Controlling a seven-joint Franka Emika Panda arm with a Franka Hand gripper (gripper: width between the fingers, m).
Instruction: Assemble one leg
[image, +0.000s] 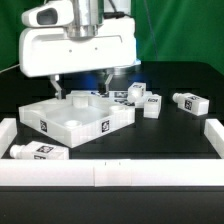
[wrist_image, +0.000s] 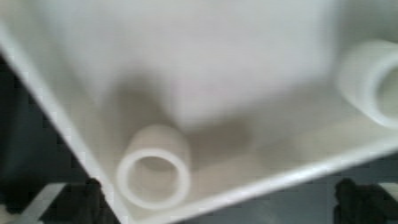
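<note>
The white square tabletop (image: 75, 118) lies upside down on the black table. My gripper (image: 82, 88) hangs low over its far edge, jaws wide open and empty. In the wrist view the tabletop's inside (wrist_image: 214, 90) fills the frame, with one round screw socket (wrist_image: 155, 175) near a corner and a second (wrist_image: 374, 85) at the edge. My gripper (wrist_image: 214, 205) has its dark fingertips (wrist_image: 54, 205) on either side of that corner. Legs lie loose: two legs (image: 150, 103) beside the tabletop, one (image: 188, 102) further to the exterior view's right, one (image: 40, 152) at front left.
Another tagged white part (image: 125, 93) sits behind the tabletop, partly hidden by my gripper. A low white wall (image: 110, 172) borders the front of the table, with side walls (image: 214, 135) at the right and at the left.
</note>
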